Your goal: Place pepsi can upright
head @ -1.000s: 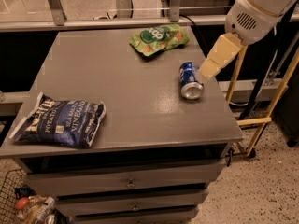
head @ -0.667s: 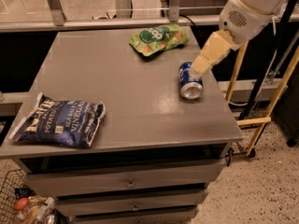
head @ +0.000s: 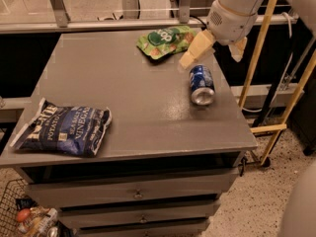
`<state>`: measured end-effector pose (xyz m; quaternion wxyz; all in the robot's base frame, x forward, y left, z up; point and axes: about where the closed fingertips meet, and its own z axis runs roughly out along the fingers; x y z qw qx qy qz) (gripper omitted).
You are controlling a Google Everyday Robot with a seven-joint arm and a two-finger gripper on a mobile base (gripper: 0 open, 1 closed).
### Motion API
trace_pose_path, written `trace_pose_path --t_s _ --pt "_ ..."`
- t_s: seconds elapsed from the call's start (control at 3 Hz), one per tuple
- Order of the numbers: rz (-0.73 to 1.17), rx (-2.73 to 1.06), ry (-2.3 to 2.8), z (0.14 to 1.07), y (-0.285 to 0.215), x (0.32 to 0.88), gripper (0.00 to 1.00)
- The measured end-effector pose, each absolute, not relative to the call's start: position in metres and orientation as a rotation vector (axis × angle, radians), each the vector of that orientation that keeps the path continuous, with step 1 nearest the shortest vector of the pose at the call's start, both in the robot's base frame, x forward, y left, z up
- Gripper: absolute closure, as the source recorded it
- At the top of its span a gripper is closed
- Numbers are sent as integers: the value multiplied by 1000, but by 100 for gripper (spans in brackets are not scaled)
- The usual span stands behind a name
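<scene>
Can [head: 202, 84] lies on its side on the grey table [head: 123, 83], right half, near the right edge, silver end facing the front edge, other end pointing to the back. Gripper [head: 211, 58] hangs just above & behind the can's far end, not touching it. Its cream fingers [head: 196, 49] are spread wide w/ nothing between them: one slants down-left toward the green bag [head: 165, 39], the other sits off to the right past the table edge. Green bag lies flat at the back, just left of the gripper. Blue chip bag [head: 64, 131] lies flat at front left, well apart from the can. Drawers [head: 133, 194] run below the top; a wire basket [head: 19, 216] w/ items sits on the floor at lower left. Yellow frame [head: 256, 58] stands right of the table.
</scene>
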<state>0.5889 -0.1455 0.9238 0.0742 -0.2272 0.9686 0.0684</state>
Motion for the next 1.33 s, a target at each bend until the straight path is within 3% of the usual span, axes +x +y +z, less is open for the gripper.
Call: trace_pose_path --t_s 0.67,1.33 --pt "169 -291 3060 886 -159 606 0" --pt "135 -185 3108 865 -157 627 0"
